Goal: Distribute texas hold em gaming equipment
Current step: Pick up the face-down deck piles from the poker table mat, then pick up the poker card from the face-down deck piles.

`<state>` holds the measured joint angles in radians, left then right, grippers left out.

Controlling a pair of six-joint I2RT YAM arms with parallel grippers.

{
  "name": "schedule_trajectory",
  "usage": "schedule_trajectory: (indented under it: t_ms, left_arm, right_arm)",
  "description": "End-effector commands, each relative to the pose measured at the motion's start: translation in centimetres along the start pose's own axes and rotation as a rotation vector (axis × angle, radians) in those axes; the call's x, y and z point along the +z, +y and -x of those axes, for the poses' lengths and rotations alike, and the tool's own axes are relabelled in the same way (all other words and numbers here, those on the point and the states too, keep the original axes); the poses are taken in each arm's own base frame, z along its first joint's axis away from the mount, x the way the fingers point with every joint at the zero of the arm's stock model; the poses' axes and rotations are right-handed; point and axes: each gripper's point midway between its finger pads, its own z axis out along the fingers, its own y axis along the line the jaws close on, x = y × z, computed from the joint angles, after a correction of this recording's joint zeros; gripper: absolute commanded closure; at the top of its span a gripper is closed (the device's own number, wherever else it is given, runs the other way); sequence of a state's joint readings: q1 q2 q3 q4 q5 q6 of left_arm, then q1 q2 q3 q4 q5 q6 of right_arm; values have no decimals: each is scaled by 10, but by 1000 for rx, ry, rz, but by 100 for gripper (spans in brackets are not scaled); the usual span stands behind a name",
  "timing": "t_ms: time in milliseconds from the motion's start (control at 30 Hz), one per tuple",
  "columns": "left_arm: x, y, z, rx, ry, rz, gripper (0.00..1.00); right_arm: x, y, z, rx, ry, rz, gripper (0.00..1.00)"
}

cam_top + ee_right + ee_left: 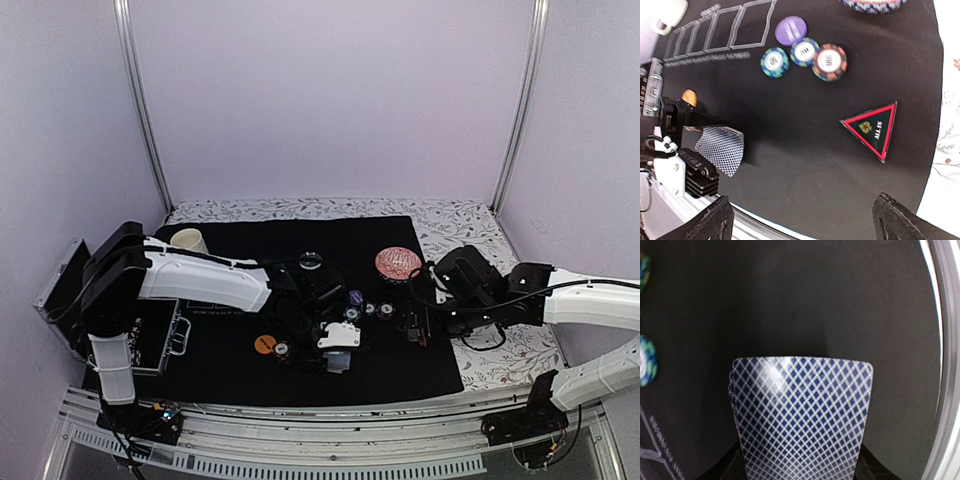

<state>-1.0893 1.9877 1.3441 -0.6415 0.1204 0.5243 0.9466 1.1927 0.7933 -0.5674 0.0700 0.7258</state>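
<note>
Counter (500, 365) is covered in a floral-print cloth, with a black felt-like mat (400, 365) laid over most of it; white outlined rectangles are printed on the mat. An open hard case (62, 285) sits on the mat's left side, beside the left arm's base. The red patterned bowl (398, 262), round, stands far right on the mat, just beyond the right jaws. The cream mug (188, 240) stands at the far left corner. Left jaws grip a thin fan of playing cards (802, 420), glossy with blue diamond-lattice backs and rounded corners, held tilted above the mat; the contact itself is only partly seen. Right jaws stand wide open and empty over bare mat. Ahead of them lies the triangle marker (872, 129), flat, black, red-edged. Further off, a purple disc (791, 30) sits just beside a close-set row of three striped poker chips (805, 51). An orange disc (264, 344) lies just left of the left jaws.
</note>
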Motion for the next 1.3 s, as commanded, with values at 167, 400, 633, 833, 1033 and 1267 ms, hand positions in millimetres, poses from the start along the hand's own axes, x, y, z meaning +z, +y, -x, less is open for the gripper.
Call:
schedule_trajectory:
  t_ms: [167,400,633,833,1033,1267]
  left_arm:
    - [-110,31,5,-96,-131,265,46]
    - [-162,28,-11,-124,-181,356,44]
    - [-179,35,-24,-184,-166,403,43]
    - [-190,47,-26,-248,-194,419,43]
    - [-192,50,-24,-256,-213,412,44]
    - [-197,51,-22,-254,-230,422,45]
  right_arm:
    - [-39,75,61,-21,-218,354,1]
    - [-50,143,101,-187,-268,541,1]
    - [-23,184,111,-276,-203,637,1]
    - [-4,192,105,-302,-149,657,1]
    - [22,191,96,-312,-89,650,1]
    - [34,203,103,-327,-75,662,5]
